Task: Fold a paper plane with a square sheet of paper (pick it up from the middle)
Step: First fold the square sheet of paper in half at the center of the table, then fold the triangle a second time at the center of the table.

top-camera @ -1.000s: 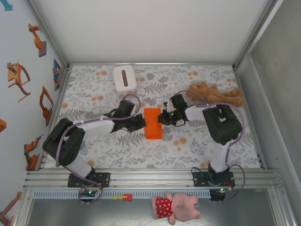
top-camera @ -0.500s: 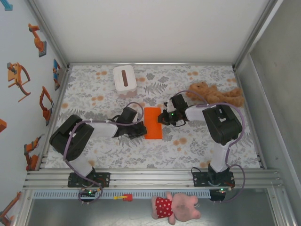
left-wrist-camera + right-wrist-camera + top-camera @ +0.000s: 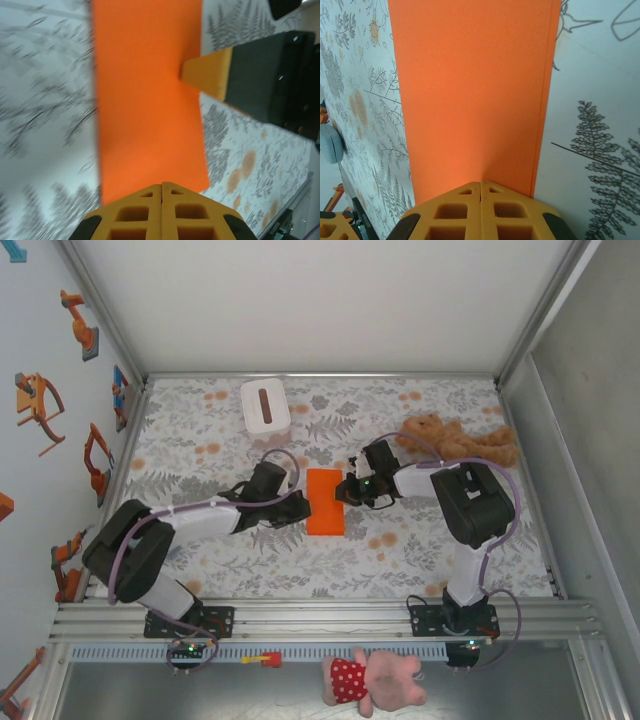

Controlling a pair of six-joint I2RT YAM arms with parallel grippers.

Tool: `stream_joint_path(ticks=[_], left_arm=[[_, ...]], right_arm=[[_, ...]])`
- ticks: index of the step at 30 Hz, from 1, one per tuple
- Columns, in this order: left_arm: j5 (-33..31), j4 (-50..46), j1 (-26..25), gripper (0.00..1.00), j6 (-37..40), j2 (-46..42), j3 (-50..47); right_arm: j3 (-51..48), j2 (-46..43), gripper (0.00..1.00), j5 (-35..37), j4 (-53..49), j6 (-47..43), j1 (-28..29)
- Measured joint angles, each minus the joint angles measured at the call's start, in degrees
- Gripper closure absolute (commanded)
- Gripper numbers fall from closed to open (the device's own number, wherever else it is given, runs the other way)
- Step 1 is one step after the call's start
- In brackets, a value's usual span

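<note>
Since both claws are shut tight with nothing between their fingers, neither one is holding the sheet of paper (image 3: pixel 325 502); they read as pressing tools rather than grabbers. The paper lies flat at the middle of the table (image 3: pixel 420 560), well apart from every edge, as a tall orange rectangle and not a square. In the right wrist view two paper edges run close together along one long side, so I judge it is folded in half, one layer on the other.

The left claw (image 3: pixel 301 508) has its closed tips at the left long side of the paper, on or just over that edge. The right claw (image 3: pixel 348 490) meets the opposite long side, its orange tip touching the edge a little nearer the far end. Set like that, one from each side, they seem meant to pin the layers and flatten the crease, though I cannot tell whether either bears down. The plane looks to be at an early stage: no pointed nose, no slanted folds.

A white tissue box (image 3: pixel 265 405) stands near the far left corner and a tan plush toy (image 3: pixel 455 440) lies by the far right corner, both well apart from the paper.

Nothing can be read anywhere. The paper is plain, and the tissue box shows a brown slot on top but no brand or label.
</note>
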Motion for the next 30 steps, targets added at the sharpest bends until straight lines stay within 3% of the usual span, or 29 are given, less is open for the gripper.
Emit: stream_joint_path(ticks=[5,10,18,24,27,30], left_arm=[[2.62,0.9,-1.31,1.0,0.94,8.83,3.37],[3.52,2.25,-1.55,1.0,2.16,9.64,1.4],[3.52,6.51,-1.57,1.0,2.49,2.38,-8.46],[1.29,-3.67,-1.66,1.0,4.22,-5.33,-10.29],[-0.46,-7.8,-1.2,0.95,4.79,-9.14,-8.15],[-1.66,-8.66,0.26,0.86,4.79,-10.64,-4.28]], right_arm=[[-0.31,-0.09,1.0,0.0,0.57,0.5,0.0],[-0.33,-0.11,1.0,0.0,0.61,0.63,0.0],[-0.33,-0.11,1.0,0.0,0.63,0.74,0.0],[-0.09,-0.33,1.0,0.11,0.31,0.68,0.0],[1.09,-0.96,1.0,0.52,-1.11,0.28,0.11],[2.73,-1.79,0.93,2.95,-4.46,-0.28,0.37]])
